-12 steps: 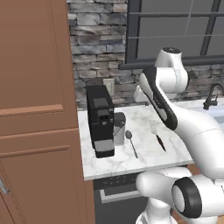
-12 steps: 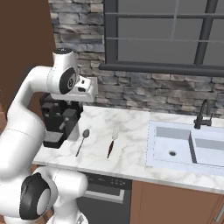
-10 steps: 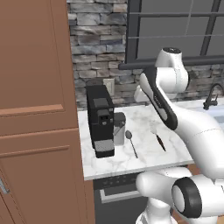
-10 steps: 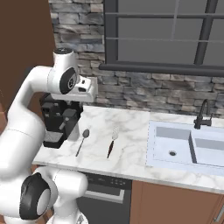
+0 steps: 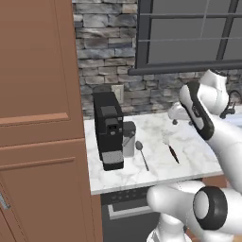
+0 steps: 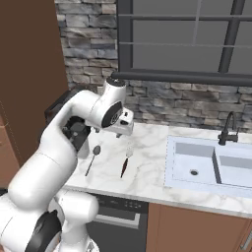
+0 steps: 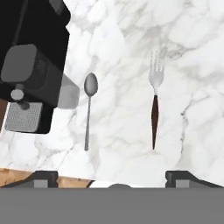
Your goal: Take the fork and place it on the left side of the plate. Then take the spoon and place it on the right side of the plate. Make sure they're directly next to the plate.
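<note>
White rounded arm (image 6: 59, 147), dark joints, black band

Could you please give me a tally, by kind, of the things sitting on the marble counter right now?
Forks: 1, the fork
Spoons: 1, the spoon
Coffee machines: 1, the black coffee machine
Total: 3

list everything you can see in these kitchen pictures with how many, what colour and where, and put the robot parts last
spoon: one, all grey, on the counter beside the coffee machine
fork: one, silver tines, dark handle, on the counter, apart from the spoon
coffee machine: one, black, at the counter's cabinet end
counter: one, white marble
sink: one, pale, set in the counter
tap: one, black, behind the sink
cabinet: one, brown, tall, beside the counter
window: one, dark frame
pincer: one, dark tips, open, above the counter
</note>
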Robot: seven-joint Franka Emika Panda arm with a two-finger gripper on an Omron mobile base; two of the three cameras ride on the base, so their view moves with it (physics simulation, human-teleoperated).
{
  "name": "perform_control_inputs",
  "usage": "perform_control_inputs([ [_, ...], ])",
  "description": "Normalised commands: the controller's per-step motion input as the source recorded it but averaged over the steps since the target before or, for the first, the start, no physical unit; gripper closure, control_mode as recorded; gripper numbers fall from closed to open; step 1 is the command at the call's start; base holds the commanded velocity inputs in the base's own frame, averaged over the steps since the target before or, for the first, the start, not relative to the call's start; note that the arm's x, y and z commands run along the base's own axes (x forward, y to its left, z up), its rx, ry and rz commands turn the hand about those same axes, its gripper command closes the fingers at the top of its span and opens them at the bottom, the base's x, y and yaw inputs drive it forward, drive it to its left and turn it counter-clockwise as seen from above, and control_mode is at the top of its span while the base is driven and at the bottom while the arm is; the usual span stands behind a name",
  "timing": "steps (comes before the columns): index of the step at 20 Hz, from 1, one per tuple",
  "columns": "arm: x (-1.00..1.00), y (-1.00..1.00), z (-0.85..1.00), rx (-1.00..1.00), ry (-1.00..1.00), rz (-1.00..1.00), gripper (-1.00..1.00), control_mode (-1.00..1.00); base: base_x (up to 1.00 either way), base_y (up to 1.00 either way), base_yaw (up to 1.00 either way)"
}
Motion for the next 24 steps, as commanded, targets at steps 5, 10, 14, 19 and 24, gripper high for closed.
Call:
perform_control_inputs([
  [5, 0.01, -0.69, -0.98, -0.01, 0.17, 0.0, -1.0, -1.0, 0.0, 0.0, 0.0],
  [10, 0.39, -0.2, -0.65, -0.08, 0.16, 0.0, -1.0, -1.0, 0.0, 0.0, 0.0],
  [14, 0.56, 0.0, -0.43, -0.06, 0.14, 0.0, -1.0, -1.0, 0.0, 0.0, 0.0],
  [19, 0.48, 0.0, -0.43, -0.02, 0.11, 0.02, -1.0, -1.0, 0.0, 0.0, 0.0],
  [24, 0.43, 0.05, -0.41, 0.0, 0.04, 0.0, -1.0, -1.0, 0.0, 0.0, 0.0],
])
